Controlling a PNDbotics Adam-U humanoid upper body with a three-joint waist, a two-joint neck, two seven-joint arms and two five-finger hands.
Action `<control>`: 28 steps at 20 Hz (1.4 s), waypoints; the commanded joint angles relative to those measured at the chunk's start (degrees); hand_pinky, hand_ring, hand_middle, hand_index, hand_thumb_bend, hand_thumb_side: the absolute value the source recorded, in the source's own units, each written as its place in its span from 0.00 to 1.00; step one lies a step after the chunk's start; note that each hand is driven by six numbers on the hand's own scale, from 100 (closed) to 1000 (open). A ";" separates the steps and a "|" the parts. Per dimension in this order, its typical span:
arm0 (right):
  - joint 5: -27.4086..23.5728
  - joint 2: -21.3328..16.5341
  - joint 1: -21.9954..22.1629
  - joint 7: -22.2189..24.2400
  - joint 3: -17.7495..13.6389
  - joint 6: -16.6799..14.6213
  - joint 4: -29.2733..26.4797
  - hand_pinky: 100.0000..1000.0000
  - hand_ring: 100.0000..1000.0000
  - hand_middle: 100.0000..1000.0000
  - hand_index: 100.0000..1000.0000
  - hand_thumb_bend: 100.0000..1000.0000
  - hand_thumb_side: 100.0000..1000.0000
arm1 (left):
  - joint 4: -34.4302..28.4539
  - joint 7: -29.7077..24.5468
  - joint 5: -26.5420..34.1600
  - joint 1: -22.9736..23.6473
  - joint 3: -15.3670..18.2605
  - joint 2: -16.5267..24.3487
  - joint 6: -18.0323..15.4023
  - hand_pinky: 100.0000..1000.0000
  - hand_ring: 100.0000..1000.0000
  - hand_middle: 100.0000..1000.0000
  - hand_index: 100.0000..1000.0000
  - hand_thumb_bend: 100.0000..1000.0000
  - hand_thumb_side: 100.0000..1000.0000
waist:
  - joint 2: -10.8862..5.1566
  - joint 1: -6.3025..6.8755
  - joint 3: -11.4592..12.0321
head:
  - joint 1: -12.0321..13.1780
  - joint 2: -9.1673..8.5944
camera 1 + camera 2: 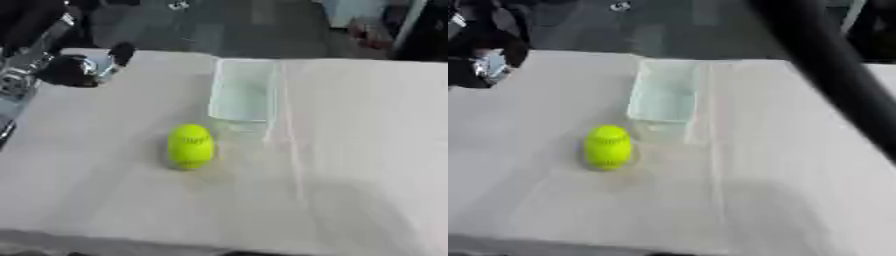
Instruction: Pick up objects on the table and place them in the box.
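Observation:
A yellow-green ball (191, 146) lies on the white table (350, 190), left of the middle. Just behind it and a little to its right stands a clear, open-topped box (243, 92), with nothing visible inside. My left hand (74, 69) hovers over the table's far left corner, well away from the ball and the box. It is black and blurred, and something pale shows against it. A black bar that looks like a cable close to the lens crosses the upper right of the right eye view; my right hand is outside both views.
The table's far edge runs just behind the box, with dark floor beyond. My left arm's silver parts (22, 65) come in along the left edge. A fold in the cloth (293, 150) runs forward from the box.

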 commanded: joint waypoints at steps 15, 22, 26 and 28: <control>-0.10 -2.04 -0.06 0.39 -0.27 0.06 -0.77 0.08 0.43 0.49 0.78 0.00 1.00 | -1.83 -5.06 -3.37 -0.97 -1.16 3.85 0.07 0.82 0.78 0.86 0.86 0.06 0.81 | -0.67 0.31 0.01 | 0.10 -0.37; -0.48 -2.63 -0.67 0.65 0.09 0.53 -0.77 0.08 0.43 0.49 0.78 0.00 1.00 | 7.20 -26.01 -0.23 -7.70 -7.96 8.81 -8.96 0.87 0.80 0.87 0.90 0.16 0.75 | -0.70 0.90 -0.83 | 1.76 -0.20; -0.94 -2.85 -1.19 0.84 0.22 0.93 -0.77 0.08 0.43 0.49 0.78 0.00 1.00 | 16.16 -39.32 2.05 -13.76 -11.29 7.87 -12.95 0.91 0.88 0.91 0.94 0.25 0.75 | -0.67 1.10 -1.41 | 2.50 -0.18; -1.26 -2.91 -1.46 0.87 0.21 1.18 -0.77 0.08 0.43 0.49 0.78 0.00 1.00 | 20.56 -45.34 2.47 -16.65 -12.27 6.26 -13.67 0.92 0.90 0.93 0.94 0.31 0.72 | -0.65 1.14 -1.61 | 2.85 -0.18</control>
